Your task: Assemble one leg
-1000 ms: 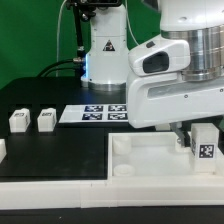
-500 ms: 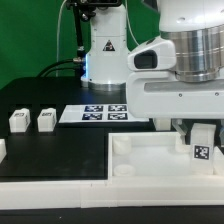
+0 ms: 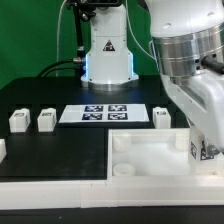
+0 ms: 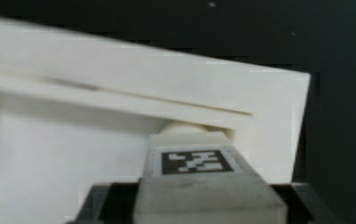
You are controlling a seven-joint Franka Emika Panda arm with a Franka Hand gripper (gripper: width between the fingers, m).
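Note:
My gripper [image 4: 201, 198] is shut on a leg [image 4: 196, 165], a small white post with a black-and-white tag on its face. The dark fingers [image 4: 114, 203] press on both of its sides. In the exterior view the held leg [image 3: 201, 148] stands upright over the right end of the large white panel [image 3: 150, 162], near a corner socket. The arm hides most of the gripper there. Two more legs [image 3: 19, 120] [image 3: 45, 120] stand at the exterior view's left, and a third [image 3: 163, 117] stands behind the panel.
The marker board [image 3: 95, 113] lies on the black table behind the panel. A white part [image 3: 2, 150] shows at the exterior view's left edge. The robot base [image 3: 105, 55] stands at the back. The panel [image 4: 86, 110] fills most of the wrist view.
The arm has turned and swung aside, so its bulk no longer covers the table's middle right and the third leg now shows. The held leg stays at the panel's right end.

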